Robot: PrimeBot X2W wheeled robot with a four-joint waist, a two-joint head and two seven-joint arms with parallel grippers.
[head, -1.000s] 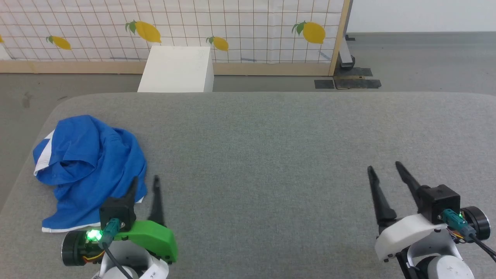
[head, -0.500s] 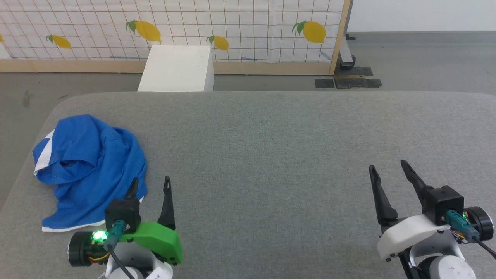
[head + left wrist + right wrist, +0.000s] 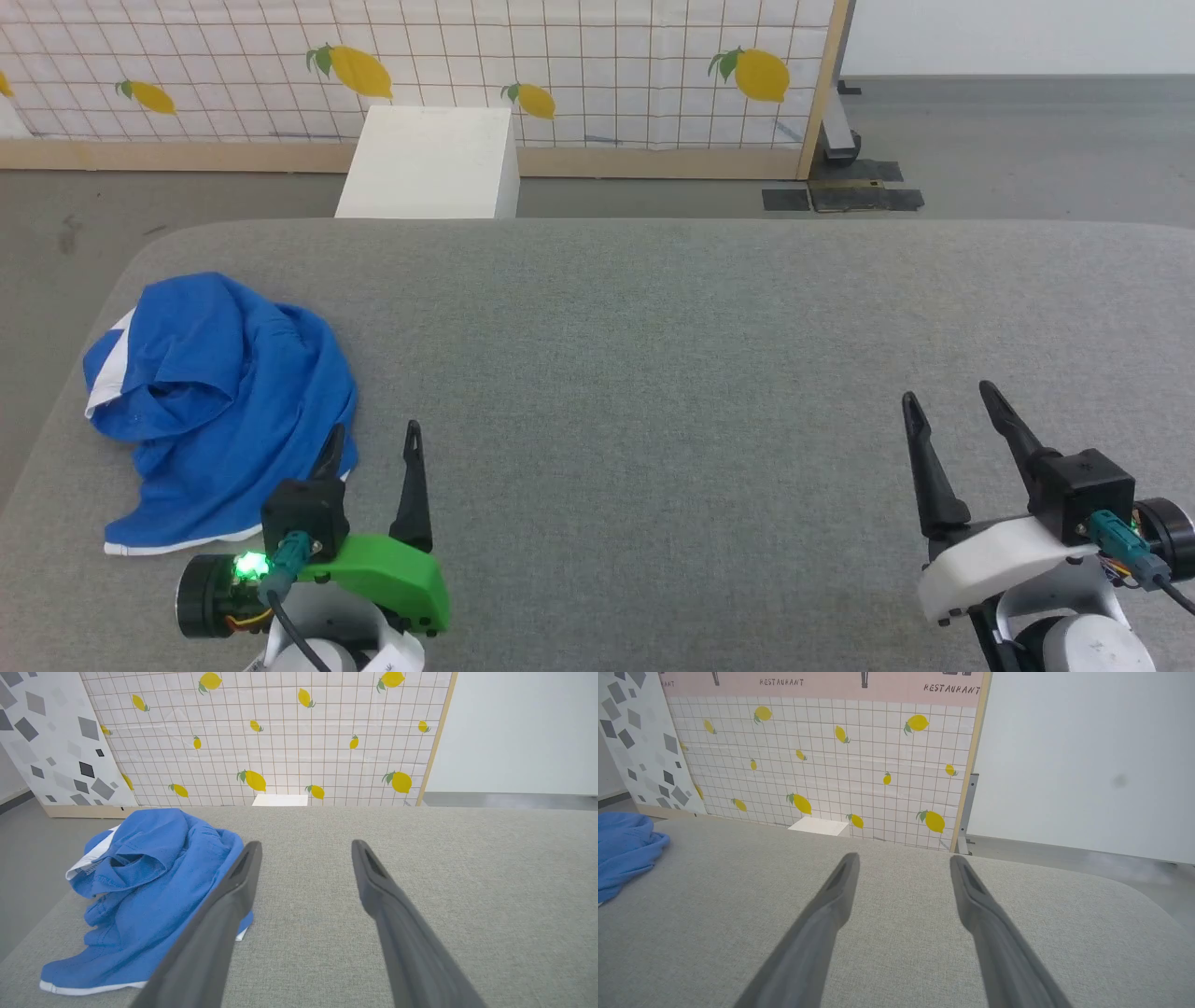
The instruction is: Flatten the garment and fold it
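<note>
The bright blue soft shorts with white trim [image 3: 219, 401] lie crumpled in a heap at the left end of the grey fabric-covered table [image 3: 653, 373], near its rounded far-left corner. The folds bury most of the cloth, so no lettering can be read; a white stripe shows at the heap's left edge and a thin white hem along its near edge. In the head view the left gripper [image 3: 373, 429] stands with its two dark fingers spread wide and nothing between them. Its outer finger overlaps the shorts' near right edge, and whether it touches the cloth cannot be told. The left wrist view looks low across the heap [image 3: 154, 877], where that finger covers part of the hem, and the gap in the gripper [image 3: 306, 843] frames bare table. The right gripper [image 3: 947, 394], equally spread and empty, sits well apart over bare table at the right. Its wrist view cuts the shorts [image 3: 623, 849] off at the left edge and shows the word "RESTAURANT" above the lemon-printed tiled panel [image 3: 831, 765].
</note>
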